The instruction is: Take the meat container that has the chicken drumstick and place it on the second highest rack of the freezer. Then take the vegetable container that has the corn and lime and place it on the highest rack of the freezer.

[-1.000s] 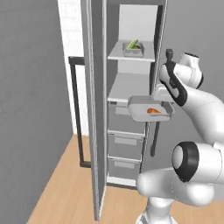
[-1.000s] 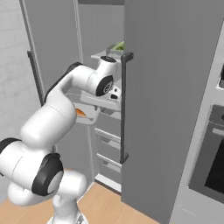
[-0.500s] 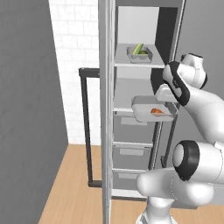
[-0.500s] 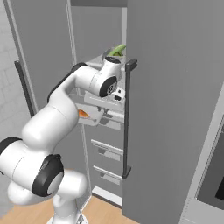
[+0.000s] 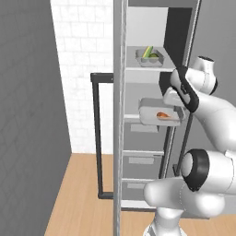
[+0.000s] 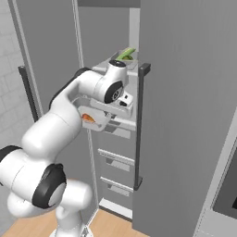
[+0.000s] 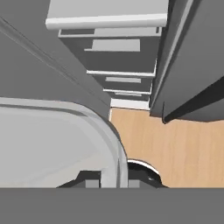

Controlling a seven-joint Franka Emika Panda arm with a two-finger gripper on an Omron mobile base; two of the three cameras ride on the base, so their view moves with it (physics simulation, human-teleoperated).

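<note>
Far left: grey wall, white brick wall [image 5: 92,55] behind; wood floor [image 5: 80,193] below
Door: freezer [image 5: 152,115] door [image 5: 120,115] open, seen edge-on in left base view; dark bar handle [image 5: 97,138] to its left
Top rack: highest rack [image 5: 150,68] holds veg container [image 5: 150,57] w/ corn [image 5: 148,51] + lime [image 5: 154,56]
2nd rack: second highest rack [image 5: 133,118] sits below; meat container [image 5: 159,113] at its front edge, sticking out toward arm; can't tell if resting on it
Meat: chicken drumstick [image 5: 162,115] lies inside tray, right of centre
Drawers: grey drawers [image 5: 140,161] under racks
Gripper: gripper [image 5: 174,97] clamped on meat container rim, right side; hand view shows fingertips [image 7: 93,180] astride the rim [image 7: 114,148]
</note>
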